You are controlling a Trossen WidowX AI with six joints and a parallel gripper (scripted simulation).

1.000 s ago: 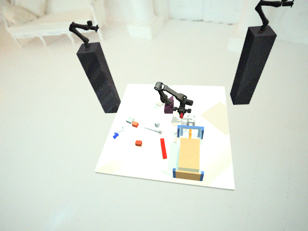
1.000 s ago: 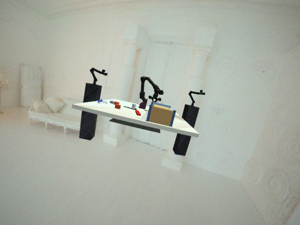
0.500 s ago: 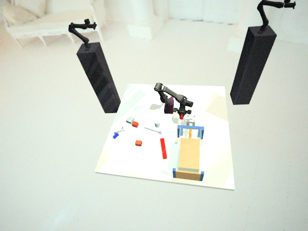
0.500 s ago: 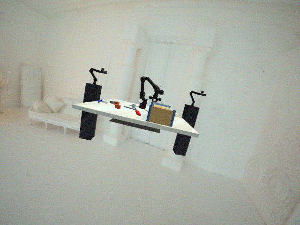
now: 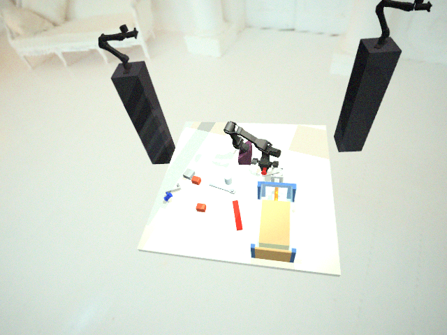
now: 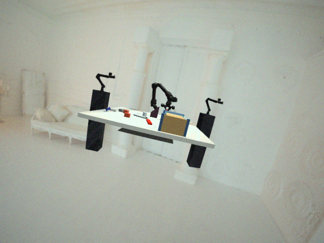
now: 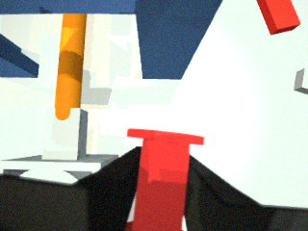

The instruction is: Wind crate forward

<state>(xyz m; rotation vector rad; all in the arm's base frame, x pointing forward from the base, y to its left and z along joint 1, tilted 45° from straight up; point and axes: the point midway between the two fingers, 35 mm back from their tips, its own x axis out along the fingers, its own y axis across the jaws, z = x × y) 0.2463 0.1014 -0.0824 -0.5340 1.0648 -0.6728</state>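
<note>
My gripper [image 5: 264, 167] [image 7: 161, 155] is shut on the red upright grip [image 5: 263, 172] [image 7: 165, 159] of the winch handle, beside the winch. A pale arm extends from the grip towards the winch [image 5: 277, 178] [image 7: 62, 140] in the top view. Whether the square key sits in the round hole is hidden. The tan crate [image 5: 274, 221] [image 6: 173, 115] lies flat inside the cubby, its front short of the blue frame [image 5: 277, 184] [image 7: 72, 6] at the winch end, with a gap between. The orange strap [image 5: 276, 193] [image 7: 71, 63] runs from the crate to the winch.
A red bar [image 5: 237, 215] [image 7: 279, 16] lies beside the cubby. A wrench [image 5: 221, 188], a pale cylinder [image 5: 228, 180], orange blocks [image 5: 195, 179] [image 5: 200, 207], a grey block [image 5: 188, 174] and a blue-ended tool [image 5: 167, 196] lie further left. A purple block [image 5: 245, 156] stands near the arm's base.
</note>
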